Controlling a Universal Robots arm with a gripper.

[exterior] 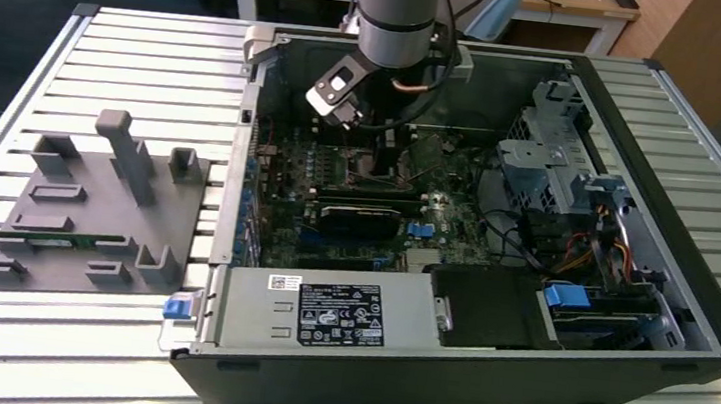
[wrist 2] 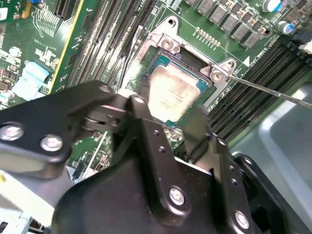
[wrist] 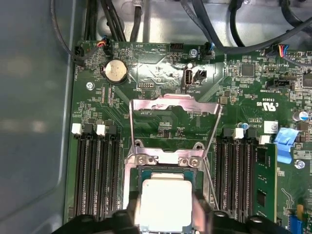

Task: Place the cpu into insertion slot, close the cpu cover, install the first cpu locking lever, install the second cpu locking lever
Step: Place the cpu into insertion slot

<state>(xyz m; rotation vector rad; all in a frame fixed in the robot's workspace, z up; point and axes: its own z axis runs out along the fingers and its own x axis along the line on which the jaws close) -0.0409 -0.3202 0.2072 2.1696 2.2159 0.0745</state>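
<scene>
The gripper (wrist: 166, 218) is wide open, its fingers (wrist: 130, 214) around the cpu (wrist 2: 175, 92), which sits within the slot (wrist 2: 183, 57). Just beyond, the cover (wrist: 175, 104) stands flipped open, a thin lever (wrist: 130, 126) on each side. Memory slots (wrist: 95, 170) flank the slot. In the exterior view the case (exterior: 678, 245) fills centre frame on the bench (exterior: 147, 59), with a grey fixture (exterior: 92, 204) at left.

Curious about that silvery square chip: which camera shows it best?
The first wrist view: the flat silvery-grey square chip faces it squarely between the tool's fingers. The second wrist view shows it slanted, partly behind the tool. The exterior view shows the grey arm over it.
</scene>
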